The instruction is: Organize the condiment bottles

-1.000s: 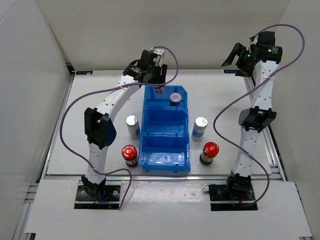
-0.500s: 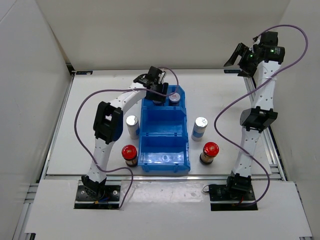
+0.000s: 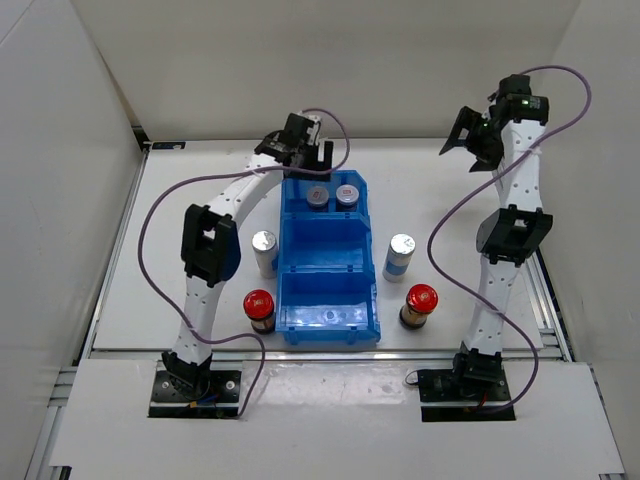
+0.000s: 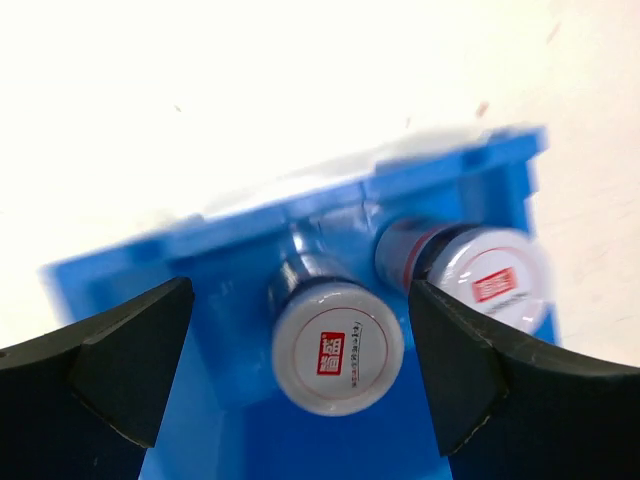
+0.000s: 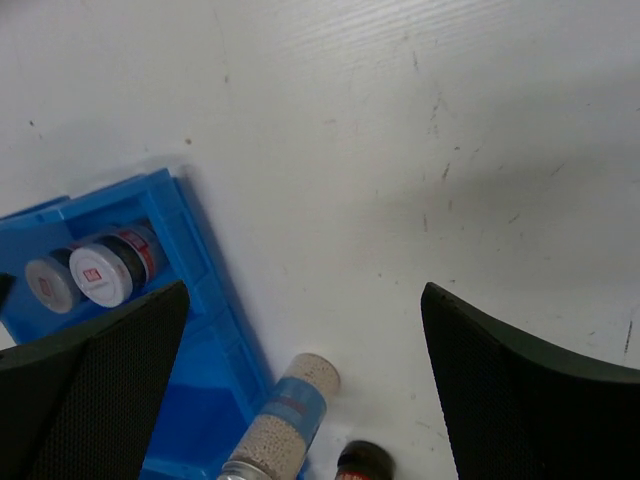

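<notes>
Top external view: the left end effector (image 3: 312, 158) has risen off the far compartment of the blue three-compartment bin (image 3: 292, 262) and hangs above its far edge, released. A second ago it carried a bottle toward that compartment. Now the two grey-lidded bottles (image 3: 318, 196) stand there side by side, so the first pair appears sorted. The two white-blue bottles (image 3: 264, 250) and the two red-capped bottles (image 3: 259, 308) remain on the desk (image 3: 200, 210), one of each on either side of the bin. The right end effector (image 3: 468, 140) is raised well clear at the far right. Left wrist view: both fingers (image 4: 110, 370) are spread wide with nothing gripped. The nearer grey-lidded bottle (image 4: 338, 345) sits below, between them and untouched. Right wrist view: the fingers (image 5: 520, 400) are parted and empty over bare desk. One white-blue bottle (image 5: 285, 415) lies just beside the bin wall. Judgement: four bottles are still to be binned.
</notes>
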Robot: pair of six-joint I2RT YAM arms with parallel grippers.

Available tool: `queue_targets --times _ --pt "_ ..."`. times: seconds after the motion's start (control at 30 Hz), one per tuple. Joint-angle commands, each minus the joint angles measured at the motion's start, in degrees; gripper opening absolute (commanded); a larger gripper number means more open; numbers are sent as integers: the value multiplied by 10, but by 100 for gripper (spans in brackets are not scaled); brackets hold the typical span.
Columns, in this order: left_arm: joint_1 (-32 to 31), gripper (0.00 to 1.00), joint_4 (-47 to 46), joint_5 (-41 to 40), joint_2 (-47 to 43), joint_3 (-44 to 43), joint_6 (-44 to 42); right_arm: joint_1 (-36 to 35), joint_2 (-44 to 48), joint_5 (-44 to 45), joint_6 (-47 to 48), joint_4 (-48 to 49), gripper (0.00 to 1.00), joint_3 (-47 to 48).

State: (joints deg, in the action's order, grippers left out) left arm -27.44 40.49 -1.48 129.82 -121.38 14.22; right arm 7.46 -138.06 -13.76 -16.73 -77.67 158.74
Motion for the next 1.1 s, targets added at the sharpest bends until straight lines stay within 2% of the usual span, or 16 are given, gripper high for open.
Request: queue_targets --times 0.0,0.2,0.23,0.37,0.43,0.47,0.57,0.8,0.97,1.07 --pt "13 100 -9 -12 -100 -58 -3 -54 86 44 18 -155 100 -25" --pt "29 100 6 -46 -170 -62 -3 -118 163 58 30 -155 100 -126" --pt "29 100 12 -54 -183 -55 -3 -127 183 38 37 -155 100 -147" --pt "58 100 31 -85 -257 55 18 -191 232 16 50 -155 100 -289" --pt "95 100 31 -80 -324 125 43 -264 260 43 50 -155 100 -377" --pt "95 100 31 -80 -324 126 43 -264 270 53 50 -155 100 -406" --pt "115 100 56 -80 -380 204 75 -330 303 108 23 -139 100 -484" --pt "115 100 83 -87 -470 365 100 -336 368 108 -20 -75 100 -642" --pt "115 100 83 -87 -509 403 95 -348 413 154 -33 -36 100 -661" --pt "115 100 83 -87 -520 416 95 -348 408 167 -27 -31 100 -661"
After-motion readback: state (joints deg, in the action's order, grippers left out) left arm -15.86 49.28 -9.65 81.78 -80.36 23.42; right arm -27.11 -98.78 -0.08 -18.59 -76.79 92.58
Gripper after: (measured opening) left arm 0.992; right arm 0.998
